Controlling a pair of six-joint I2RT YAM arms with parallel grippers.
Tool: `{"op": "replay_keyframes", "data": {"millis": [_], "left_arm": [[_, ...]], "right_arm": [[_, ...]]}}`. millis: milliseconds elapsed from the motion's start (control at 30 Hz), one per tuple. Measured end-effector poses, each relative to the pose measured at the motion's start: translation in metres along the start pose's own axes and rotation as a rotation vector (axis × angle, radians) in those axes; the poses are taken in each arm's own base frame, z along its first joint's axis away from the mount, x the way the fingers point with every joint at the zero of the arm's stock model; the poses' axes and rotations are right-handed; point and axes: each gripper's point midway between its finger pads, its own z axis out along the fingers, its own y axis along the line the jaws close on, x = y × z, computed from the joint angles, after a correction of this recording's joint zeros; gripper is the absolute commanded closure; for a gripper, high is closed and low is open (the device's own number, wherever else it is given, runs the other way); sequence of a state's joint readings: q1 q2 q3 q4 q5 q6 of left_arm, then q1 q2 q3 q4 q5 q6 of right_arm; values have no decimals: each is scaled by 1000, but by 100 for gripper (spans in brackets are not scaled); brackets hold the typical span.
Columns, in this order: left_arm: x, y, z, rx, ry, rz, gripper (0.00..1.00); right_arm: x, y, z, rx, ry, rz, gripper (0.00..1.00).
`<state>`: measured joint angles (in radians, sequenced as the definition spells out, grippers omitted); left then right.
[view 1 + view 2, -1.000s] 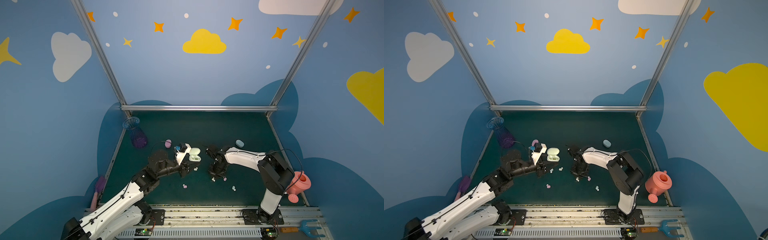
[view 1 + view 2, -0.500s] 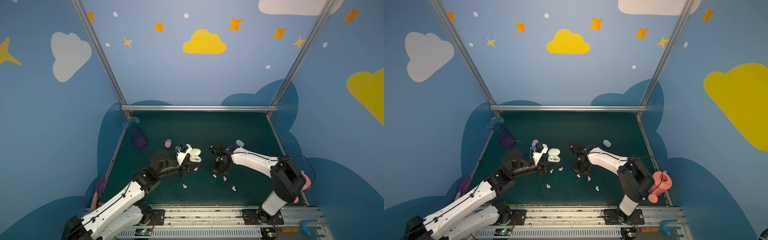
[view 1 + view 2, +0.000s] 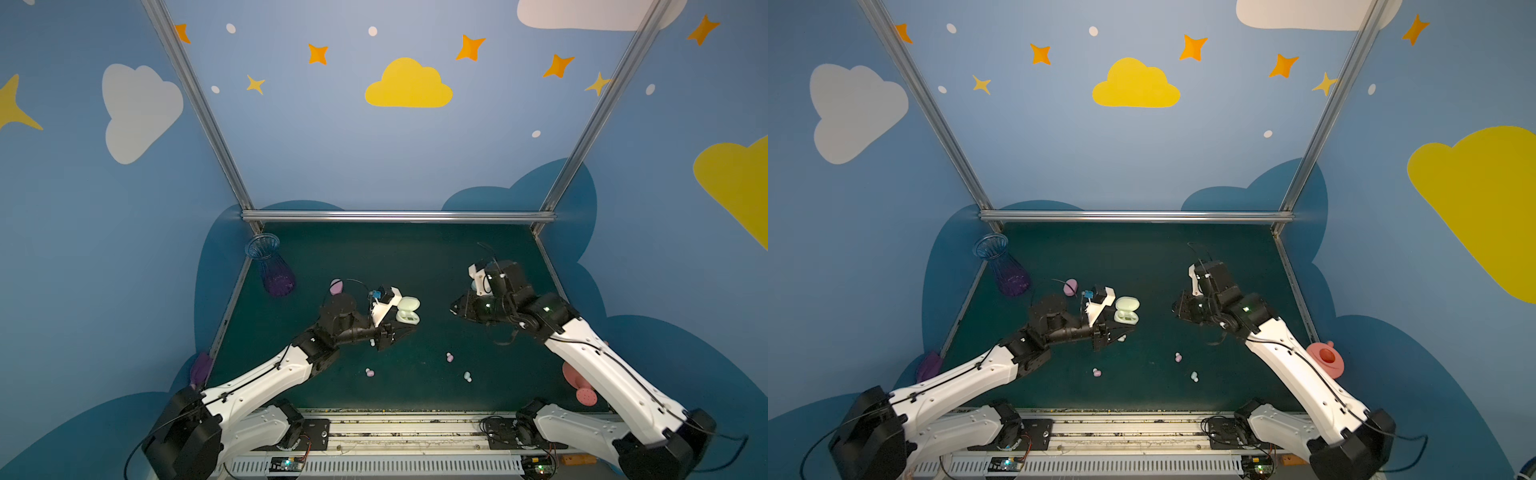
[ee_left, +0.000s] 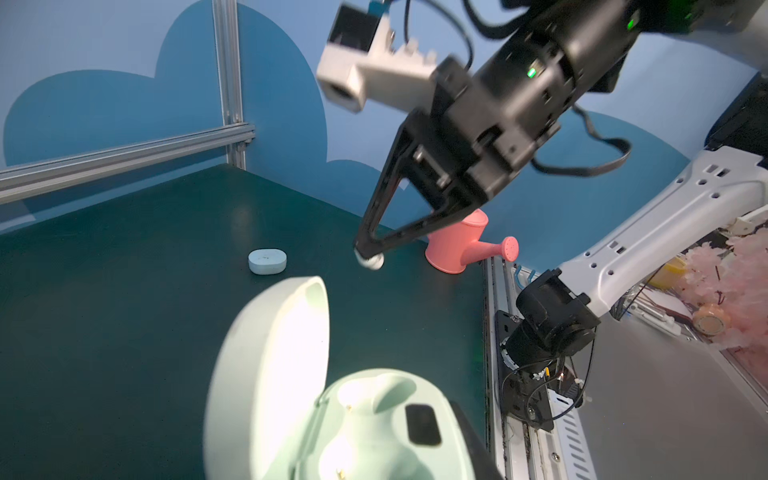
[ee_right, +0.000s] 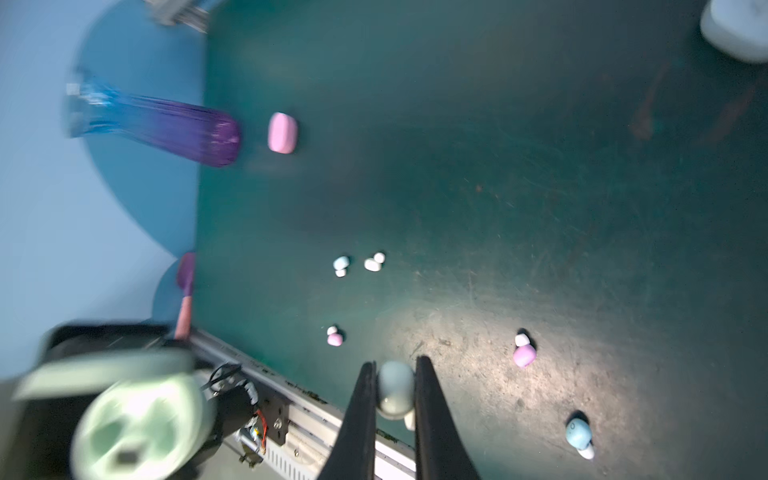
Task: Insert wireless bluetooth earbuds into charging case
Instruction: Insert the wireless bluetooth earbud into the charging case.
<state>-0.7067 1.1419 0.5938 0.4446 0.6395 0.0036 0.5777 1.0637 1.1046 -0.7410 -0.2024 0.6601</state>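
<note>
Left hand (image 3: 405,329) clamped on the open mint charging case (image 4: 374,399), lid up. Five loose earbuds (image 5: 523,353) lie scattered across the middle of the bench (image 3: 415,257). Right hand (image 5: 395,366) pinches a cream-white earbud (image 5: 395,390) in its jaws, above the bench, apart from the case.

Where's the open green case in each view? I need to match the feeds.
Both top views: case near the middle, held up in the left gripper, lid open.
Left wrist: case huge in the foreground.
Right wrist: case a blurred pale-green shape past the table's edge.
Shared landmark: right gripper, shut on a bud, shows in all four.
</note>
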Motion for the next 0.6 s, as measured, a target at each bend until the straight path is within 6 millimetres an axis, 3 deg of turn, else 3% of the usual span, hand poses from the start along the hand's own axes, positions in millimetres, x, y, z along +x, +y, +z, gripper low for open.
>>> {"op": "replay_keyframes", "data": {"millis": [267,600], "left_arm": [[-5,1,41,112,-37,24,80],[-44,-17,57,250,-120,100,80]], "right_arm": [[-2,35,-57,-208,-36,-135,89],[17,64,-73,-395,47,-191,89]]}}
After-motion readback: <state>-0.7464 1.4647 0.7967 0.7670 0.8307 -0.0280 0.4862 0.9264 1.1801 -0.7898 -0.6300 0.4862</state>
